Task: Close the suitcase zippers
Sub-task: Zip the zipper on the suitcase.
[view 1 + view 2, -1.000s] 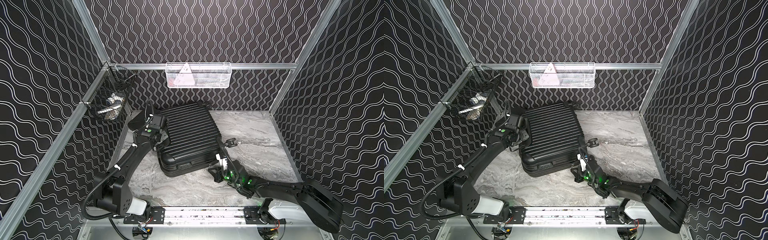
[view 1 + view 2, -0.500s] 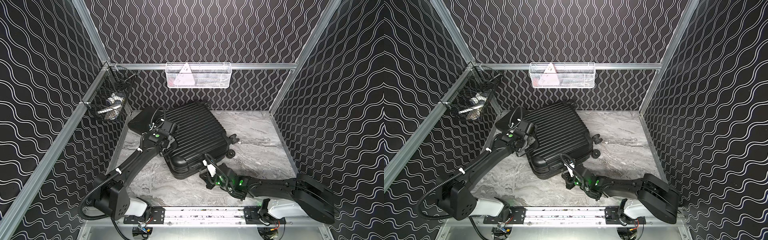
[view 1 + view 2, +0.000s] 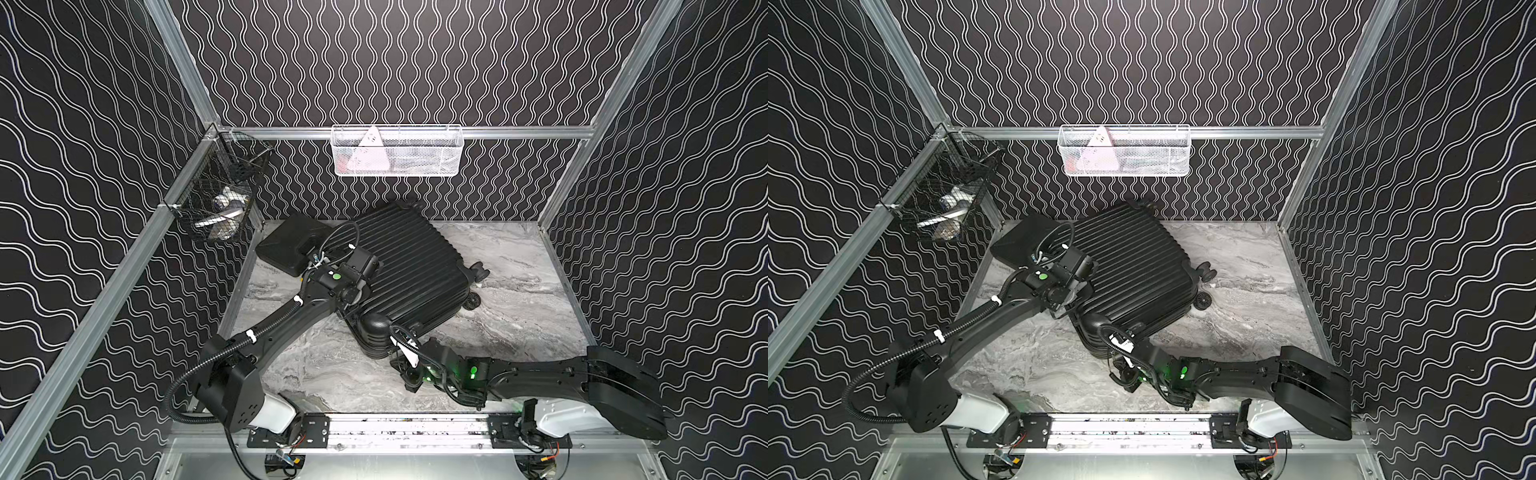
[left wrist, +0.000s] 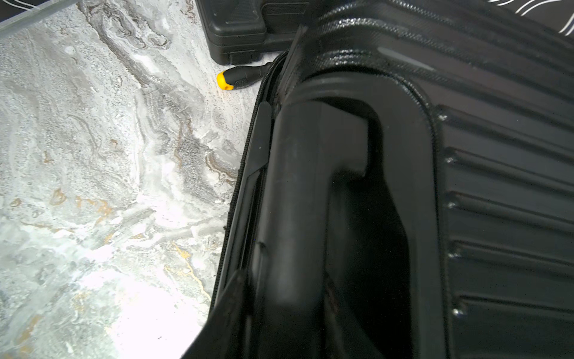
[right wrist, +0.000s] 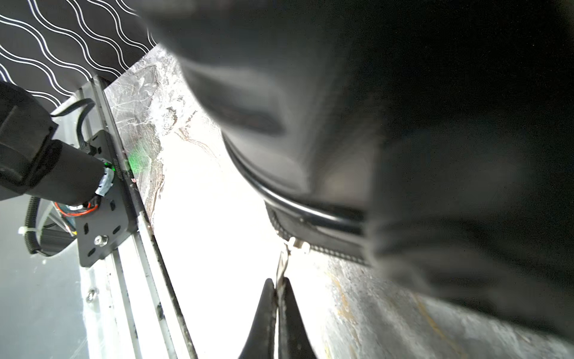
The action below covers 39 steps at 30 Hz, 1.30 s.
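Right pincer (image 5: 277, 289): clamped shut on the zipper pull (image 5: 283, 264) at its tips.
Left pincer (image 3: 351, 307): fingers apart, either side of the suitcase's handle; hold unclear.
Change: suitcase has swung round; pull likely rounding 1 corner.

Lab test booth, aluminium frame (image 3: 523, 132), wave-patterned walls (image 3: 395, 62)

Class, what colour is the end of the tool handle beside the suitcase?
Yellow end cap, best in the left wrist view.
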{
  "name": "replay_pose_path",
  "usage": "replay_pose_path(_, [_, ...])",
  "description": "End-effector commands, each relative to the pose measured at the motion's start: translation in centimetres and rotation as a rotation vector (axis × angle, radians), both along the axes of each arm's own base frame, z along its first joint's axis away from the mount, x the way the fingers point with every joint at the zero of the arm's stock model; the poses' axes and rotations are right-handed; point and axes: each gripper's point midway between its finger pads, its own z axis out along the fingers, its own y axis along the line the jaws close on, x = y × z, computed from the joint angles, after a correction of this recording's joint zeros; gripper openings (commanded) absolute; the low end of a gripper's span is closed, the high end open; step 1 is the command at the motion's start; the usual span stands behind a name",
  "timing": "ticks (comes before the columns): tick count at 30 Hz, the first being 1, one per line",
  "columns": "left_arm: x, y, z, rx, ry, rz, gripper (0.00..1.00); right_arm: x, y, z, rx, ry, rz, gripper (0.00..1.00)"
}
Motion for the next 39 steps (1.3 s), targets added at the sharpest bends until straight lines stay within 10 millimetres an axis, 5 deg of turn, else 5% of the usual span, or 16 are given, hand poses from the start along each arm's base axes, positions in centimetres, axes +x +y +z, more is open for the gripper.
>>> replay_pose_path(1, [3.4,-1.8,3.2,-0.163,-0.222,0.078,0.22,-2.2,-0.5,-0.5,-0.007,0.057,0.078,0.00])
replay_pose_path(5, [4.3,-1.7,5.4,-0.031,-0.283,-0.059,0.77,-0.3,-3.7,-0.6,0.015,0.072,-0.055,0.00])
replay_pose_path(8, [4.9,-1.6,6.7,0.101,-0.276,-0.193,0.98,1.3,-6.3,-1.0,0.021,0.137,-0.143,0.00])
replay_pose_path(14, [5.9,-5.3,8.4,0.407,-0.179,-0.811,0.99,3.8,-10.6,-1.1,-0.015,0.170,-0.307,0.00])
replay_pose_path(20, [2.5,-8.6,6.3,0.553,-0.063,-1.431,0.99,5.1,-12.9,-0.8,0.020,0.203,-0.389,0.00])
replay_pose_path(24, [1.5,-6.3,5.6,0.613,0.000,-1.598,0.97,5.0,-13.0,-1.1,0.010,0.222,-0.385,0.00])
replay_pose_path(30, [-0.9,-3.7,6.8,0.610,-0.153,-1.909,0.92,4.8,-12.6,-1.5,0.004,0.248,-0.374,0.00])
replay_pose_path(35, [-2.9,-1.9,4.4,0.804,-0.112,-2.140,0.93,4.9,-12.5,-1.5,-0.003,0.250,-0.371,0.00])
replay_pose_path(39, [-2.5,-1.6,2.2,0.909,-0.116,-2.175,0.92,5.2,-12.6,-1.2,0.006,0.234,-0.379,0.00])
